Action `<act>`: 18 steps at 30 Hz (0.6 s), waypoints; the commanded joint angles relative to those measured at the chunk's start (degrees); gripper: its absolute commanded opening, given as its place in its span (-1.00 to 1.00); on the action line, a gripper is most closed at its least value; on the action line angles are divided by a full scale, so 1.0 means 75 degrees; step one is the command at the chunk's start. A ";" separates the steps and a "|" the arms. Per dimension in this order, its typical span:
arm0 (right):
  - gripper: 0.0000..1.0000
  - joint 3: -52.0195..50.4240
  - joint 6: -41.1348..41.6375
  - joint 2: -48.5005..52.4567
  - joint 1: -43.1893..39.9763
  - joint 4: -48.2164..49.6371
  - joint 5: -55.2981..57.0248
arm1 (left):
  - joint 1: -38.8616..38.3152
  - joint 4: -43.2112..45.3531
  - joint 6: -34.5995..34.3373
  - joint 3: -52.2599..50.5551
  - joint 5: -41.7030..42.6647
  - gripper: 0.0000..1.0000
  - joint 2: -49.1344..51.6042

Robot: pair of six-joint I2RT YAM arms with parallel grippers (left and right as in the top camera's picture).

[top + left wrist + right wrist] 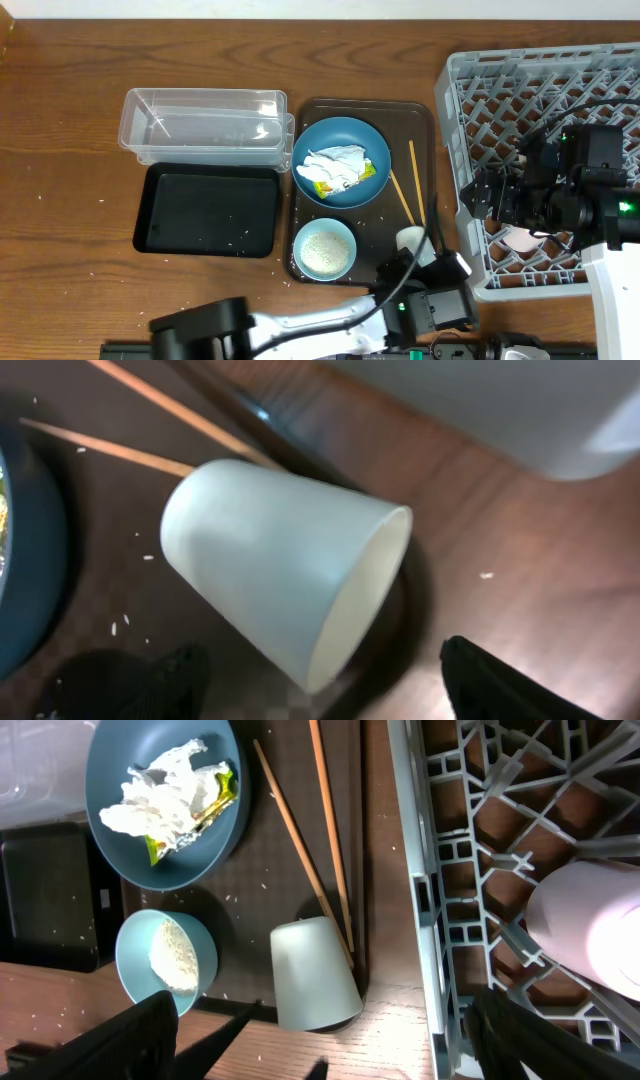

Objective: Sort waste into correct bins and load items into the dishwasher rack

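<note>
Farthest left, one clear tub (205, 125) at the back and one black tray (210, 210) just in front of it, long edges close together. Next, one brown serving tray (432, 140) carrying two bowls: one dark-blue bowl (335, 132) at the back, holding one crumpled white tissue (335, 160) and one yellow-green wrapper (228, 785) tucked under it, and one pale-blue bowl (302, 250) at the front, holding a heap of rice grains (325, 250). Too many grains to count, with strays scattered leftward in the black tray and over the wood. To the right on the same brown tray, two chopsticks (328, 820), lying lengthwise, front ends converging. At that tray's front right corner, one white cup (270, 560) on its side, mouth toward the table's front edge. Left gripper (320, 660) spread wide, one finger on either side of that cup, gaps visible, gripping nothing. Farthest right, one grey rack (540, 80), with a second cup (590, 930), pinkish, inside near the front left corner. Right gripper (320, 1005) over the rack's left side, jaws wide apart, empty.
</note>
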 commanded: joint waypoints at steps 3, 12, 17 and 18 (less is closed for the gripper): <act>0.82 0.0105 0.0047 0.0009 0.0064 -0.0003 0.0015 | 0.0017 0.0117 -0.0055 0.0096 -0.0731 0.29 0.0187; 0.82 0.0105 0.0050 0.0009 0.0064 -0.0064 0.0012 | 0.0338 0.0291 -0.0026 0.0096 -0.1037 -0.41 0.0408; 0.82 0.0105 0.0047 0.0009 0.0064 -0.0154 0.0015 | 0.0379 0.0361 -0.0003 0.0099 -0.1090 -0.77 0.0347; 0.82 0.0105 0.0047 0.0009 0.0064 -0.0152 0.0015 | 0.0379 0.0361 -0.0006 0.0099 -0.1090 -0.82 0.0286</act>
